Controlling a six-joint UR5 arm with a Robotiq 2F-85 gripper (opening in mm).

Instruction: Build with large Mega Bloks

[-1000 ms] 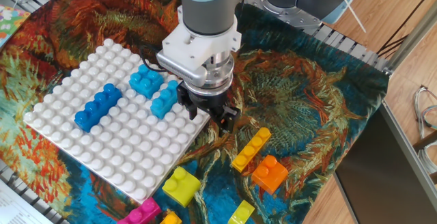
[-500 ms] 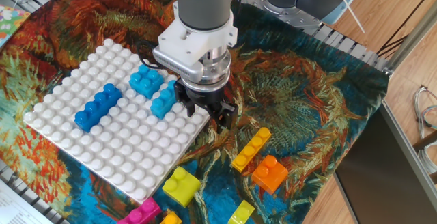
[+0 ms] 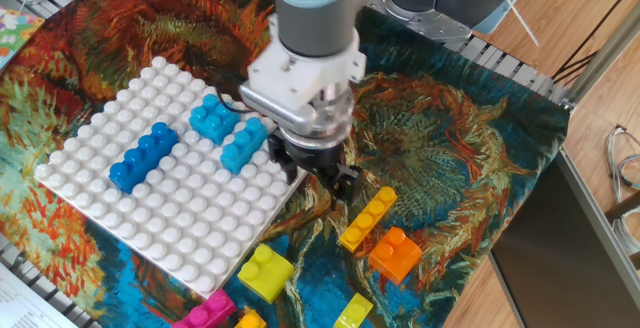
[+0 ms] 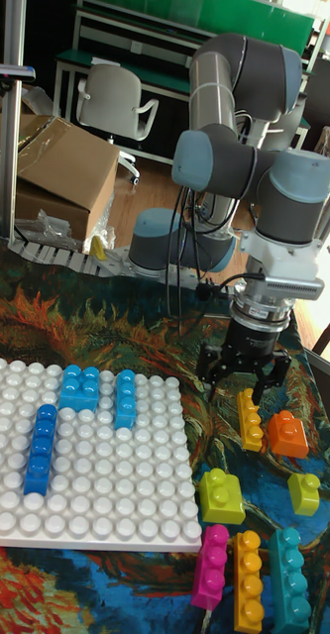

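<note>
My tool [image 4: 246,377] empty, jaws spread, hanging above long orange brick [image 4: 250,419] on cloth beside baseplate [image 4: 135,515]. Risk: coming down off-centre, finger hits studs or neighbour orange brick [image 4: 286,434], pushes brick away.

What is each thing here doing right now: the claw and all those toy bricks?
Gripper: open, empty, above the cloth beside the baseplate.
Dark blue brick: pressed onto the white baseplate.
Two light blue bricks: on the baseplate.
Orange brick: loose on the cloth.
</note>
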